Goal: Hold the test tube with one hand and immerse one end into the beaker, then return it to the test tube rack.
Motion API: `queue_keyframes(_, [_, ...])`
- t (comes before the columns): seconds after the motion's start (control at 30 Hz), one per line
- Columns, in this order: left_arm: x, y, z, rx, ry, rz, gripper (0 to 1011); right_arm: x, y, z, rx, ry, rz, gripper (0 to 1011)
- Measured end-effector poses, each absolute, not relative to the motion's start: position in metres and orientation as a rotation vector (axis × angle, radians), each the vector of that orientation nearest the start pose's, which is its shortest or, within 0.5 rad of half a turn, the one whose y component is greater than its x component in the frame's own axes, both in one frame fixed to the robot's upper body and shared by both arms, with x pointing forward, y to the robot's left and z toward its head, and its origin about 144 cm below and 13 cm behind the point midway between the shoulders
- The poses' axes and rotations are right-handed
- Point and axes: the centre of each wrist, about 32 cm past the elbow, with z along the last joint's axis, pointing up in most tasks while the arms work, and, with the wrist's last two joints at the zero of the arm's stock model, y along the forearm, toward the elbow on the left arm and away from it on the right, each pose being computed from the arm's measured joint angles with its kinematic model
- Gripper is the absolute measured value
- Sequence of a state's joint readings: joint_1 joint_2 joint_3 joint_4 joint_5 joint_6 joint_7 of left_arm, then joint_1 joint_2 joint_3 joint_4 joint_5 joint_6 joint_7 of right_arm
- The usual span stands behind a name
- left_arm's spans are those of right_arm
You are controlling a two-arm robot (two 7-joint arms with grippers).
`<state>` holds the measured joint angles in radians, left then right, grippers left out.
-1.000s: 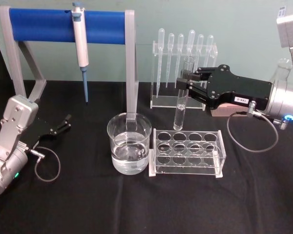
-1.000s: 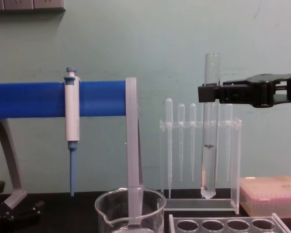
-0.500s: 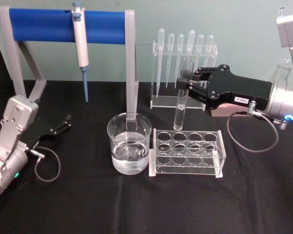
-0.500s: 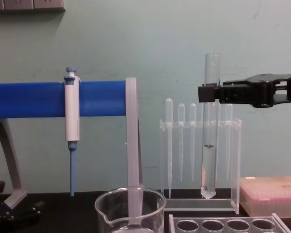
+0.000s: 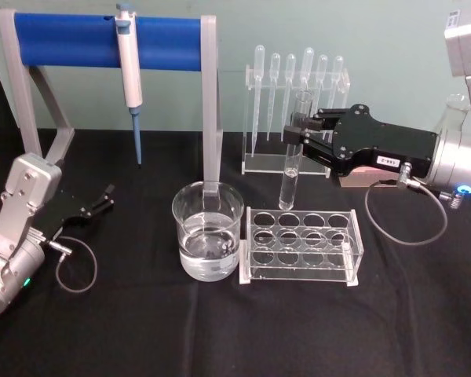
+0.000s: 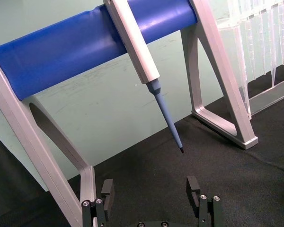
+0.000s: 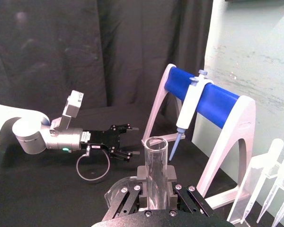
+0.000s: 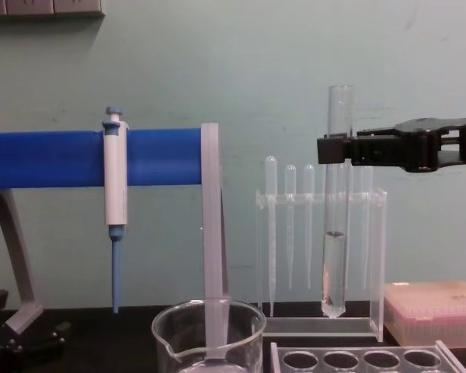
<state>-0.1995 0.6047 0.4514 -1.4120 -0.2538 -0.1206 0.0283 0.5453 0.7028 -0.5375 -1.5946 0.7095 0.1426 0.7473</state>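
**Glass held high, with hard rims close below**

The right gripper (image 5: 292,129) pinches the test tube (image 5: 290,161) between its jaws, well below the open rim. The tube hangs upright over the middle of the table (image 5: 220,338), toward the far edge. Its round end is clear of the test tube rack (image 5: 357,251) and it holds a little liquid.

The grip is a narrow pinch on smooth glass, so a jolt could let the tube slide down or swing.

The beaker (image 5: 180,228) stands just left of the rack. A sideways move made too low would knock the tube's bottom against the beaker's lip or the rack's top plate.

The pipette stand (image 5: 339,78) is close behind the tube, and the grey upright of the blue-barred frame (image 5: 209,94) rises right behind the beaker. A drift toward the far edge risks a strike on either.

Tilting the tube would spill its liquid.

Lowering it off-centre over a rack hole would jam it on the hole's edge.

The left gripper (image 5: 102,198) rests near the table's left edge, jaws spread and empty.
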Motion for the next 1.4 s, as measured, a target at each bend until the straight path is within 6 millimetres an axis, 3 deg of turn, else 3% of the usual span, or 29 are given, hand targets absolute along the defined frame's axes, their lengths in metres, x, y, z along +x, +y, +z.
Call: queue_keyframes(1.4, [0.4886, 0.3097, 1.1398, 0.304, -0.285, 1.248, 1000, 0.5445, -0.2876, 1.3034, -0.093, -0.112, -0.420, 226])
